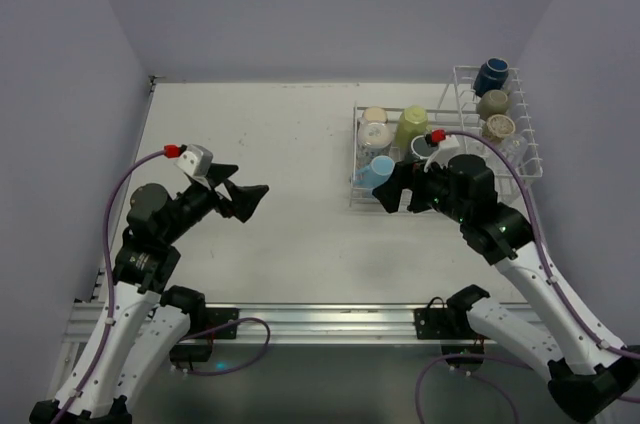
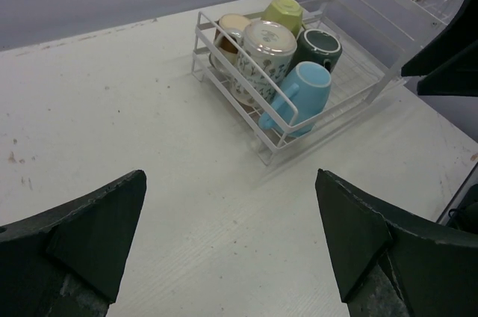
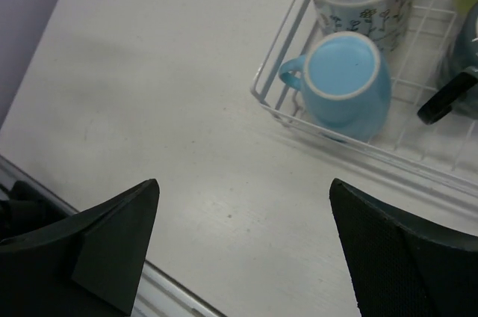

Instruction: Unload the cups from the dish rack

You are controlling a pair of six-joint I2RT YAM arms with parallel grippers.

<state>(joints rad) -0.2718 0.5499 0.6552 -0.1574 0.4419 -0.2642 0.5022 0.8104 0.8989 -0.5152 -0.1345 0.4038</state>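
Blue cup sits in rack's near corner; both jaws spread, empty, right ones nearest, so straddle the body, avoid the wire rim, lift straight up.

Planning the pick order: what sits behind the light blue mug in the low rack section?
Just behind the light blue mug stand a white floral cup and a dark mug; farther back, a pale green cup and a beige cup. It partly covers the nearer pair.
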